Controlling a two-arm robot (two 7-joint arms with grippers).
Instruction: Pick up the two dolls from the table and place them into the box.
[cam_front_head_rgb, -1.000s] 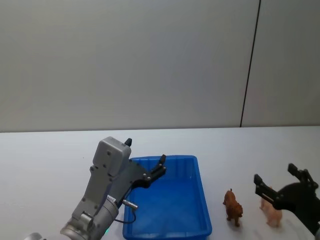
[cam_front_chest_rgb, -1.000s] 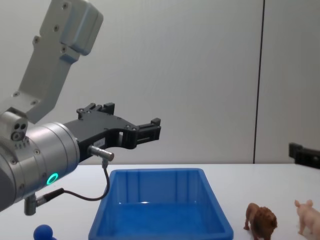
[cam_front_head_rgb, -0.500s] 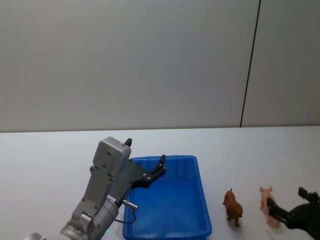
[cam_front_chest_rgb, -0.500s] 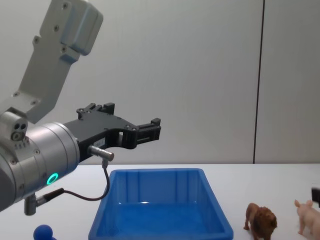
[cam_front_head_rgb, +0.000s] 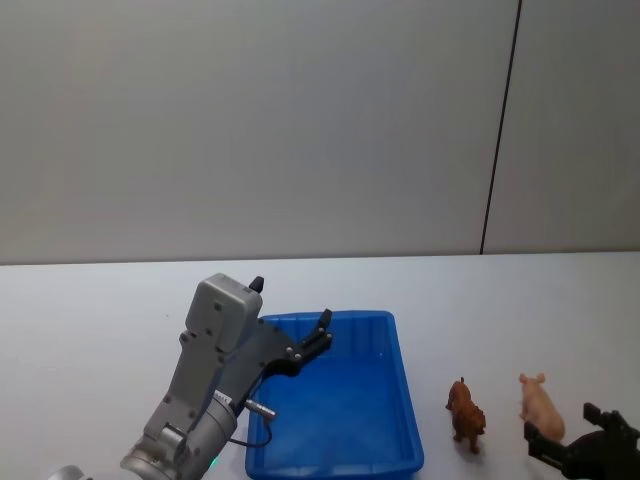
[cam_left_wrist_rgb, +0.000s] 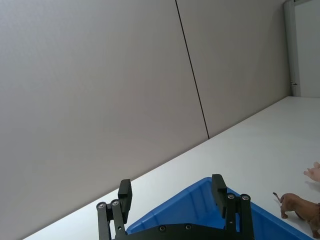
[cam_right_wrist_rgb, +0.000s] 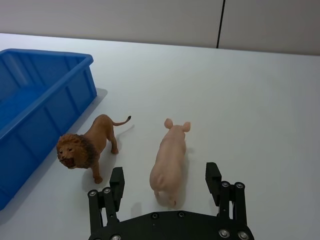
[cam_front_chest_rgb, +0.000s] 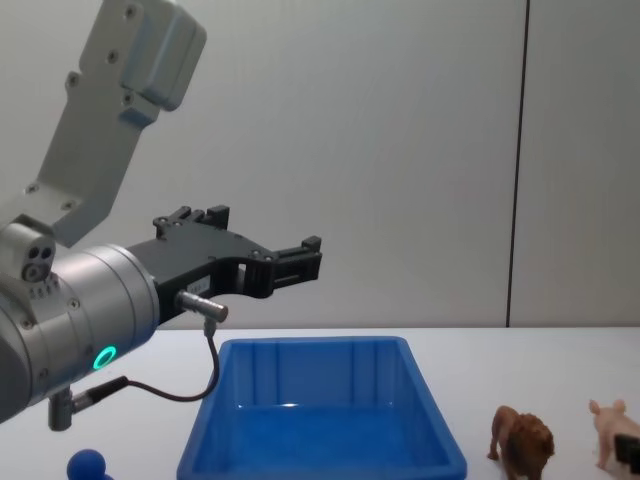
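The pale pink pig doll (cam_right_wrist_rgb: 170, 157) and the brown lion doll (cam_right_wrist_rgb: 87, 142) stand side by side on the white table (cam_front_head_rgb: 100, 310), right of the blue box (cam_front_head_rgb: 405, 400). My right gripper (cam_right_wrist_rgb: 165, 174) is open and low at the table, and the pig's hindquarters lie between its fingers without touching them. In the head view the right gripper (cam_front_head_rgb: 562, 422) sits just behind the pig (cam_front_head_rgb: 540, 403), with the lion (cam_front_head_rgb: 466, 413) to its left. My left gripper (cam_front_head_rgb: 291, 300) hangs open and unladen over the box's left part.
The box (cam_front_chest_rgb: 320, 350) holds nothing. A small blue knob (cam_front_chest_rgb: 88, 465) shows at the lower left of the chest view. A grey wall stands behind the table. Bare tabletop lies right of the pig (cam_front_chest_rgb: 610, 425) and beyond both dolls.
My right gripper has dropped from above the pig and drawn back toward me, and now sits low around the pig's rear. The left arm and both dolls have not moved.
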